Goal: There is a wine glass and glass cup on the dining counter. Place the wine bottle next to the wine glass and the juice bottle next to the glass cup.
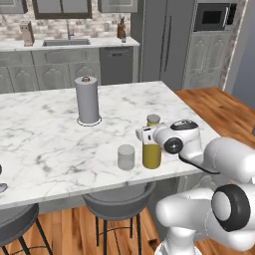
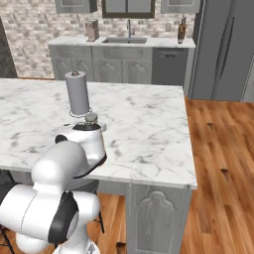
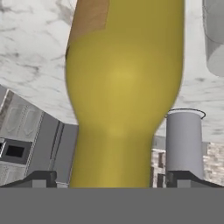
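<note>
Standing between the spread fingers of the gripper (image 3: 112, 179) — juice bottle (image 1: 152, 149), just beside the glass cup (image 1: 126, 157) on the desk (image 1: 45, 134). Looks placed, gripper open around it, not clamping — wine bottle half left to do.

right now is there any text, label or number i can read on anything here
None can be read.
Juice bottle: in the hand view a label patch shows as a plain brownish block, no letters.
Microwave: its panel is too small to show any digits.
</note>
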